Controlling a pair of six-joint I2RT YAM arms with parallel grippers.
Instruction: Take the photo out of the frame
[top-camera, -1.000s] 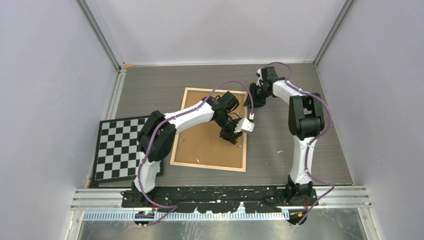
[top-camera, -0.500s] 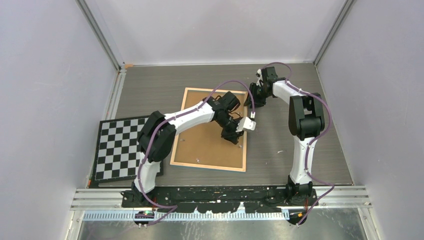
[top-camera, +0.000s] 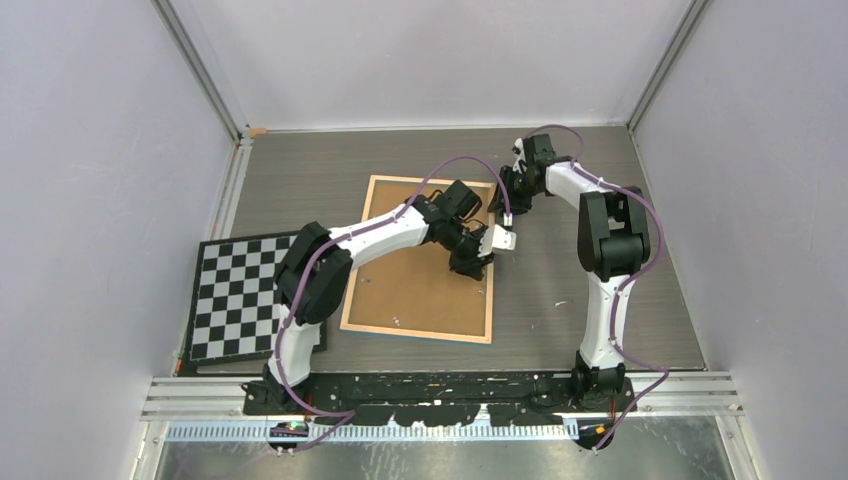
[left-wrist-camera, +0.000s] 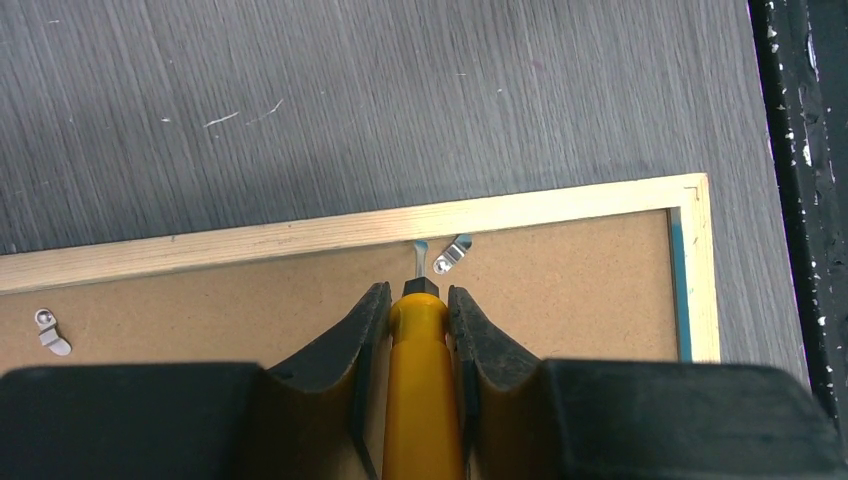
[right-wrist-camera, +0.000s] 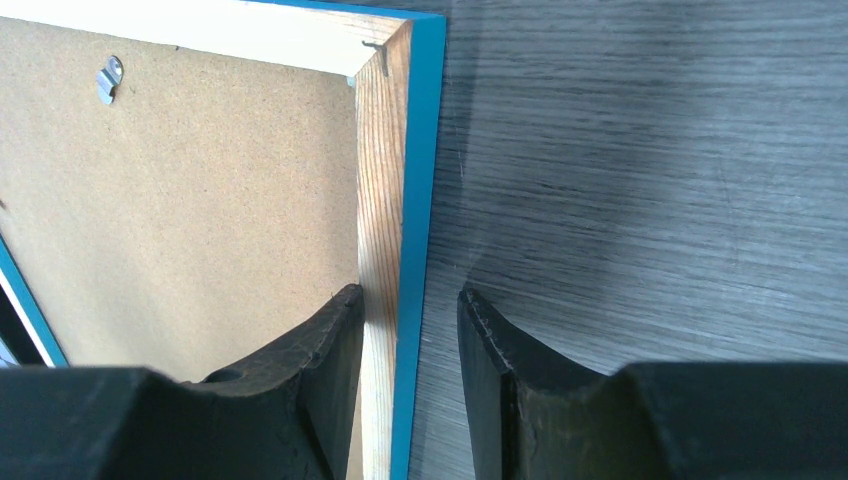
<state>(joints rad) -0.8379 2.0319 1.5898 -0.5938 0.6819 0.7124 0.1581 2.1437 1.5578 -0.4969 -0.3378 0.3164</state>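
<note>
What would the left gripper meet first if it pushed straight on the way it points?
Probably the wood rim of the frame: the left gripper holds a yellow-handled tool whose metal tip sits just short of it, beside a metal tab. Depth is unclear.

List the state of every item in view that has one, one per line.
frame: lying face down, back panel in place.
photo: hidden under the back panel, state cannot be told.
left gripper: shut on the yellow-handled tool, whose blade tip is at a metal tab.
right gripper: open, astride the frame's edge near a corner.
checkerboard: lying flat, untouched.
</note>
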